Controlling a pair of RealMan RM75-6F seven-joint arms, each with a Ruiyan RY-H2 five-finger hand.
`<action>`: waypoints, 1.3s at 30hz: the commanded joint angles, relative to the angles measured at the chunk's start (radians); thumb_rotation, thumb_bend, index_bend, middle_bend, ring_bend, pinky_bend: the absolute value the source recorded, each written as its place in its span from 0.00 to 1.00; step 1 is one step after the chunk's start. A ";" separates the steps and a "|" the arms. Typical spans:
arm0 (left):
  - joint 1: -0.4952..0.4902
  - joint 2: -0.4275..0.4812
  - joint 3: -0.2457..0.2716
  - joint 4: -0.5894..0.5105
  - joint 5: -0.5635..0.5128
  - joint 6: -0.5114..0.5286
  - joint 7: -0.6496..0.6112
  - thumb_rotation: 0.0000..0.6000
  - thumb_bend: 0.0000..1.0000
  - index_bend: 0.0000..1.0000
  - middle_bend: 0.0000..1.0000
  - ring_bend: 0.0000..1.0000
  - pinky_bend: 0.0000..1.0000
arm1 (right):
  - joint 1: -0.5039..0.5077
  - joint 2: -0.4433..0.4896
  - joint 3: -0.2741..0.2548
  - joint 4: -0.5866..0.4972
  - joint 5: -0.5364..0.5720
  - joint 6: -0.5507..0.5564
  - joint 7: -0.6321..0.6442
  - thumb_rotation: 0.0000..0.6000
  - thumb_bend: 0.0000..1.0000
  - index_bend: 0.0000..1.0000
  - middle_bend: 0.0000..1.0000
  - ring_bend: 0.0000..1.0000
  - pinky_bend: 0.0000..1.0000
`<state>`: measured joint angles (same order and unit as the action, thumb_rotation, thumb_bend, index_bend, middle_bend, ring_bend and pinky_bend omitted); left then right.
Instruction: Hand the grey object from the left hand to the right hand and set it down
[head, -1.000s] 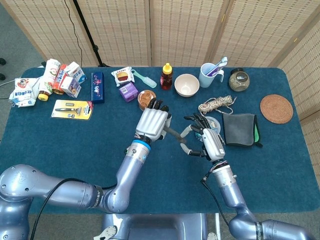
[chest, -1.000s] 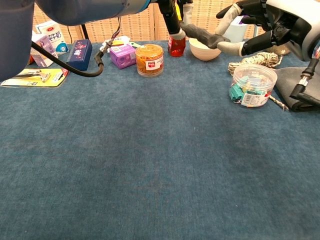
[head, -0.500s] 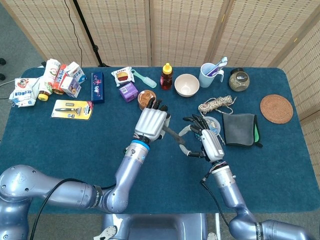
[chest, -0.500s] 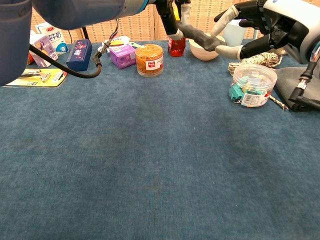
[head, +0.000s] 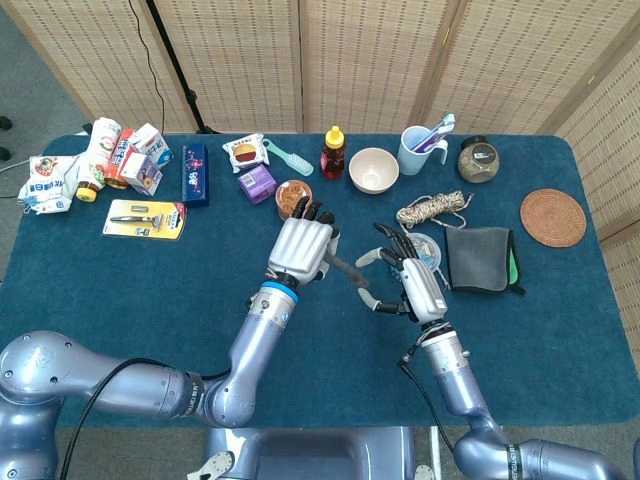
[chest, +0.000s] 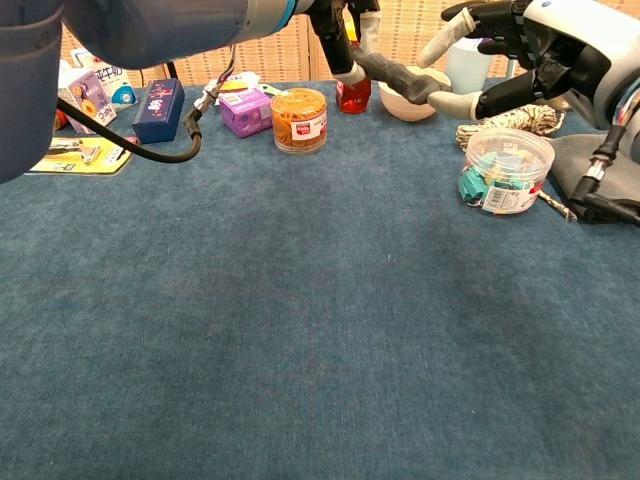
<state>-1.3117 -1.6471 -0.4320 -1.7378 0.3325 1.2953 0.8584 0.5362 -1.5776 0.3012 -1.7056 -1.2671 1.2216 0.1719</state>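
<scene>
Both hands are up off the blue cloth surface, mid-table. Left hand holds one end of the dark grey elongated object, fingers curled around it; object sticks out toward the right hand and hangs in the air between the two. Right hand's fingers are spread, cupped around the object's free end. Chest view has that end lying between an upper and a lower finger, close to or on the lower one; can't tell if contact is firm. No closed grip there.

Just beyond the right hand: clear round plastic tub with teal bits inside, coil of twine, folded dark grey cloth with green edge. Behind the left hand: small clear jar with orange contents, purple box, red sauce bottle with yellow cap, white bowl. Round woven coaster sits well apart at the far right.
</scene>
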 joint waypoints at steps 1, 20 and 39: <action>-0.001 -0.003 -0.001 0.000 0.003 0.002 0.001 1.00 0.50 0.76 0.27 0.07 0.00 | 0.002 -0.002 0.000 0.000 0.001 -0.001 -0.005 1.00 0.31 0.40 0.06 0.00 0.00; 0.008 -0.018 -0.005 0.013 0.029 0.029 0.005 1.00 0.50 0.76 0.27 0.07 0.00 | -0.002 -0.014 -0.005 0.009 0.009 0.005 -0.023 1.00 0.31 0.31 0.04 0.00 0.00; 0.026 -0.025 -0.009 0.000 0.046 0.035 0.006 1.00 0.50 0.76 0.27 0.06 0.00 | 0.006 -0.047 0.008 0.030 0.020 0.012 -0.041 1.00 0.31 0.36 0.07 0.00 0.00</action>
<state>-1.2854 -1.6719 -0.4412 -1.7379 0.3785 1.3304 0.8641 0.5421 -1.6250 0.3089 -1.6755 -1.2472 1.2336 0.1309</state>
